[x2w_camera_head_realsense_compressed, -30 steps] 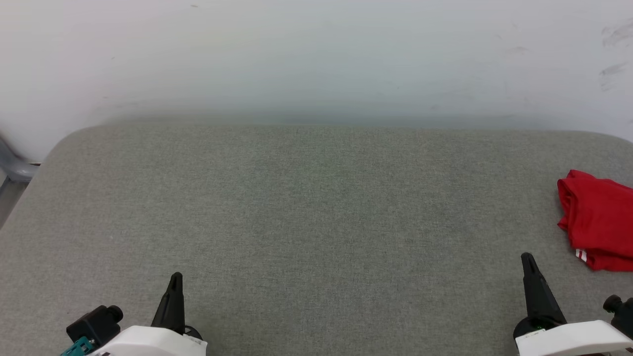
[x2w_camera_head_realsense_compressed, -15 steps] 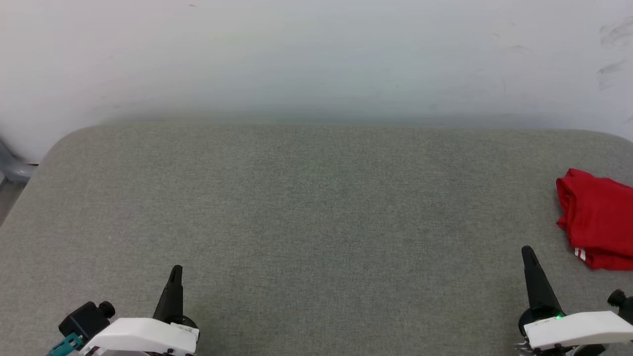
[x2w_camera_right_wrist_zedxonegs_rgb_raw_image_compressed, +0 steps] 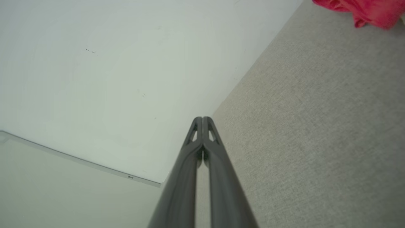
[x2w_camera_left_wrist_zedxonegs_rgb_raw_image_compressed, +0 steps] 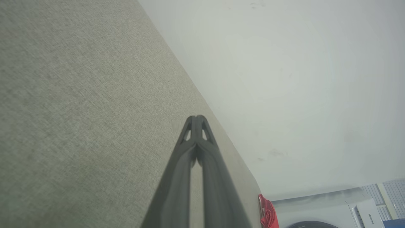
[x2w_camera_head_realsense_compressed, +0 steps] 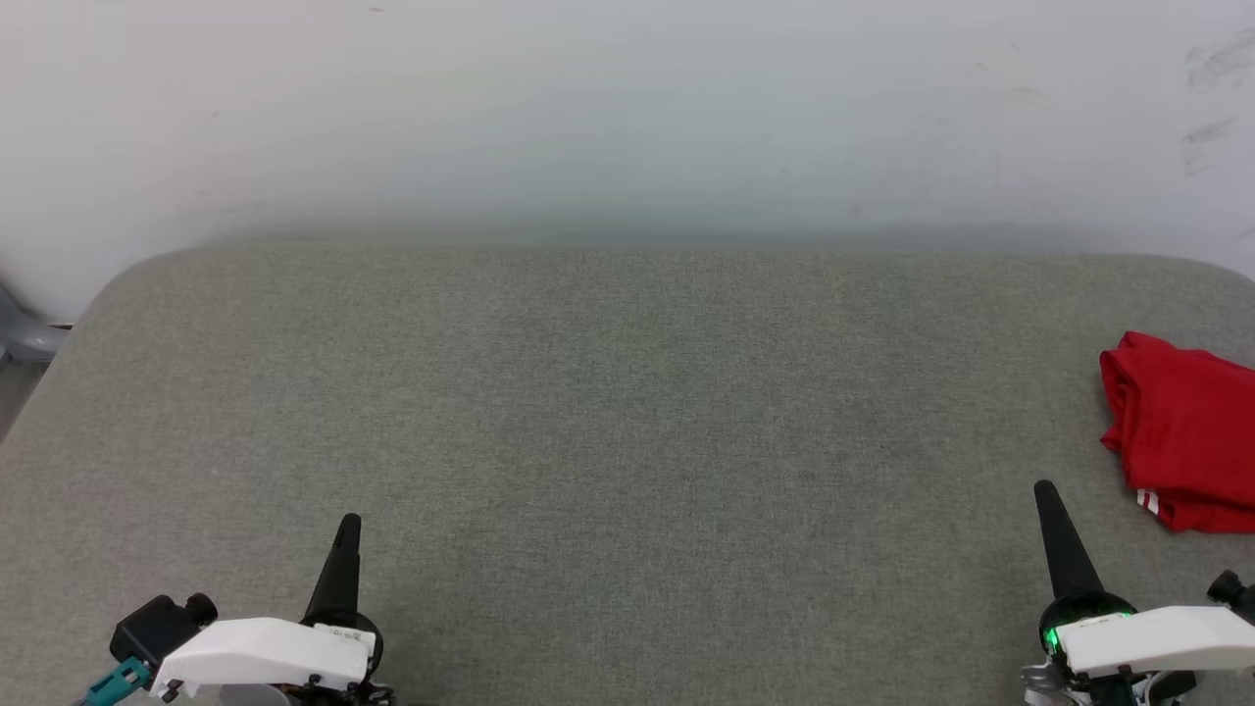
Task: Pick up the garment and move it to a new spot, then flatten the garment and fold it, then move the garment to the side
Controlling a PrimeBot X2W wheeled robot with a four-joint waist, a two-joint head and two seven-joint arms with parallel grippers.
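I see the grey cloth table (x2w_camera_head_realsense_compressed: 627, 412) spread across the head view. The garment (x2w_camera_head_realsense_compressed: 1181, 441) lies on it at about 3 o'clock, a bunched red heap cut off by the frame edge, and I can make out only a sliver of white-striped trim. My left gripper (x2w_camera_head_realsense_compressed: 347, 525) at 7 o'clock and right gripper (x2w_camera_head_realsense_compressed: 1046, 490) at 5 o'clock both have their fingers pressed tip to tip, gripping nothing, the right one near the garment but apart from it.
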